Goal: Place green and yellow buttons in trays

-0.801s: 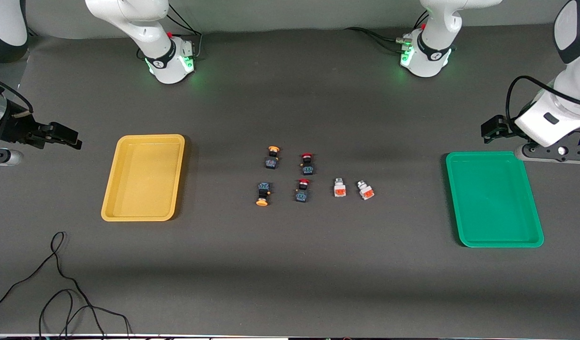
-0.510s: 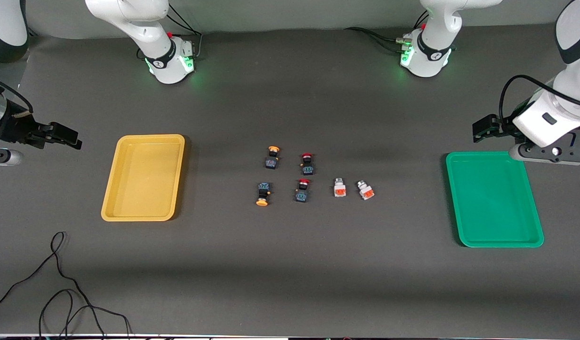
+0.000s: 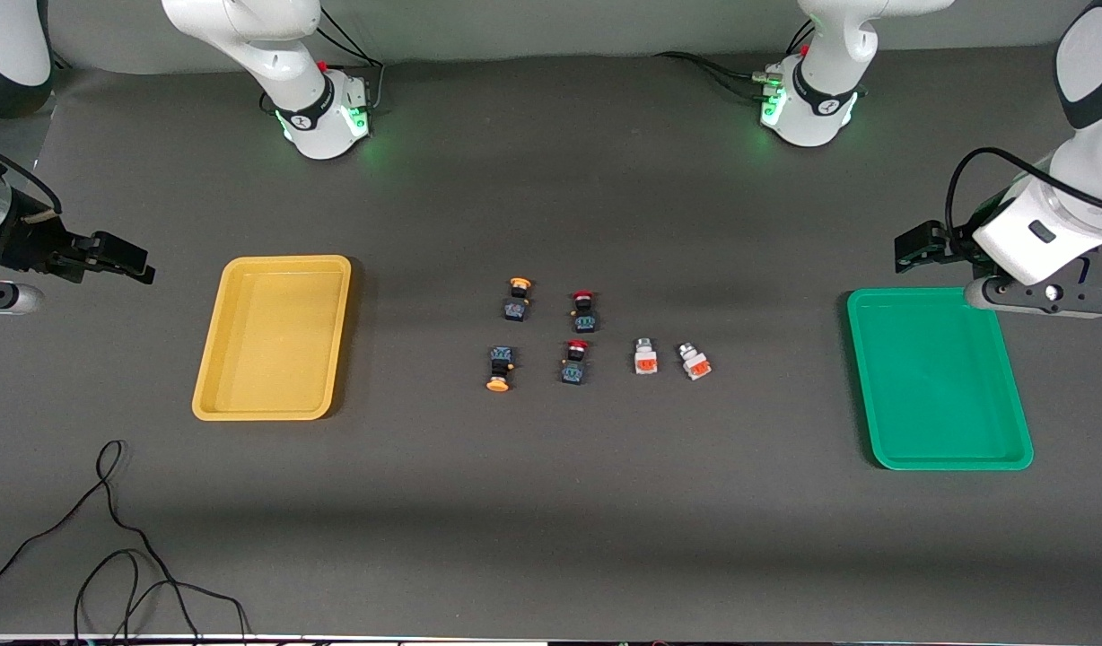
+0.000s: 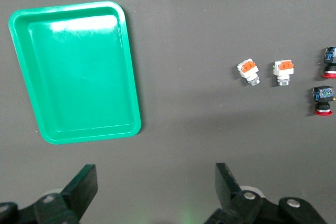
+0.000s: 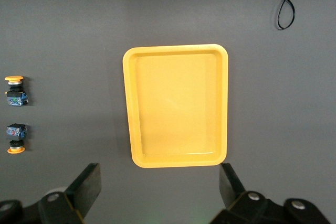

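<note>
- Front view: your six switches sit mid-table between the yellow tray (image 3: 273, 336) and the green tray (image 3: 939, 379). The red-capped switches (image 3: 580, 334) lie right beside the yellow-capped buttons (image 3: 508, 334); you could grab the wrong one.
- Left wrist view: left gripper (image 4: 155, 190) spread wide, empty, near the green tray; white-bodied buttons (image 4: 266, 72) close together.
- Right wrist view: right gripper (image 5: 160, 187) wide open, empty, waiting beside the yellow tray.

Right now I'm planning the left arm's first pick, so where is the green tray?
In the front view the green tray lies at the left arm's end of the table, its top corner under the left gripper, with the two silvery-white buttons toward the middle.
</note>
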Available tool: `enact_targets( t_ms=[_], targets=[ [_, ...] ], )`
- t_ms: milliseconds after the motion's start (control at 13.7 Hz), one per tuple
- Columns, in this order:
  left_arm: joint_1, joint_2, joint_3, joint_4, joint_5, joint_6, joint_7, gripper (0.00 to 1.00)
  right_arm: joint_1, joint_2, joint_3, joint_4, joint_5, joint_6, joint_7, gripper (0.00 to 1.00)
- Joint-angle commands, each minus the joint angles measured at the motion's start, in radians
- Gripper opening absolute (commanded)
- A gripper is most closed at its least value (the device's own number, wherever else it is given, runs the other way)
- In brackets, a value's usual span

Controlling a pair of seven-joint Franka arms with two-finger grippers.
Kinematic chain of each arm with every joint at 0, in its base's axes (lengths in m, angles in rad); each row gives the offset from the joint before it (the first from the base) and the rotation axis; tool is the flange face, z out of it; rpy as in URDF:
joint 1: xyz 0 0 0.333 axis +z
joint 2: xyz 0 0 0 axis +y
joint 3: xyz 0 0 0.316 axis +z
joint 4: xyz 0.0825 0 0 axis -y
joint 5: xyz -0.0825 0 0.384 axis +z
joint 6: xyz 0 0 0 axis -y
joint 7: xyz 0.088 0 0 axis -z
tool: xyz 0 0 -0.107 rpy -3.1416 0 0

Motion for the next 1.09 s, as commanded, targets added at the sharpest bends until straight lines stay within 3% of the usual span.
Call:
enact_targets(
  t_ms=[0, 364, 728, 1019],
  targets=[
    [0.000, -0.009, 0.006, -0.008, -0.015, 0.001, 0.001, 1.00, 0.078, -0.013, 0.008, -0.003, -0.001, -0.006, 0.030, 1.00],
    [-0.013, 0.003, 0.003, 0.003, -0.020, 0.001, -0.047, 1.00, 0.277, -0.014, 0.006, -0.080, 0.073, 0.052, 0.251, 1.00],
    [-0.043, 0.107, -0.066, 0.069, -0.026, 0.027, -0.240, 1.00, 0.581, -0.001, 0.005, -0.185, 0.071, 0.233, 0.616, 1.00],
    [-0.071, 0.200, -0.097, 0.104, -0.023, 0.067, -0.363, 1.00, 0.725, 0.070, 0.005, -0.198, 0.064, 0.344, 0.809, 1.00]
  ],
)
